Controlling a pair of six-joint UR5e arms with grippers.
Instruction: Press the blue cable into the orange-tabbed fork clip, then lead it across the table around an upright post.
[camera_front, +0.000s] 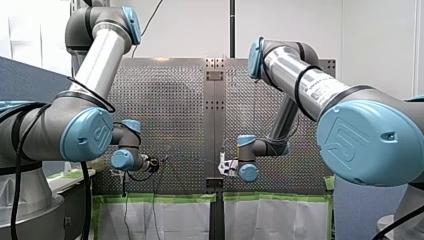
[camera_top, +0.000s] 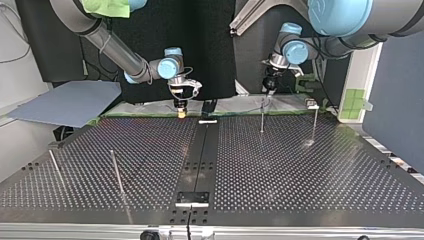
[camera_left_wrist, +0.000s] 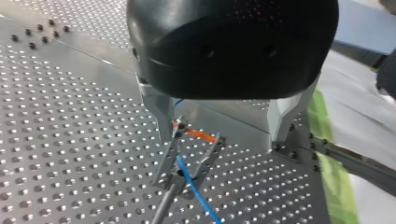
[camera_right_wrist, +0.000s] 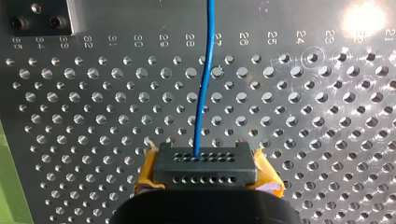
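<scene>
1. We see the blue cable (camera_right_wrist: 204, 93) is plain bright blue, no markings.
2. We tag the fork clip (camera_left_wrist: 187, 163) as bare silver metal, and its tab (camera_left_wrist: 201, 136) as orange.
3. We note the table (camera_top: 300, 165) is grey metal with an even grid of round holes. A row of printed numbers shows in the right wrist view.
4. Our right gripper (camera_right_wrist: 205, 163) has yellow pads (camera_right_wrist: 148, 173) and a black block with two rows of small holes.
5. Our left gripper (camera_left_wrist: 219, 140) has a glossy black body and silver fingers (camera_left_wrist: 161, 116).
6. We log green tape (camera_front: 165, 198) along the table edge.
7. Our left arm (camera_front: 97, 60) and our right arm (camera_front: 300, 80) are silver with light blue caps.
</scene>
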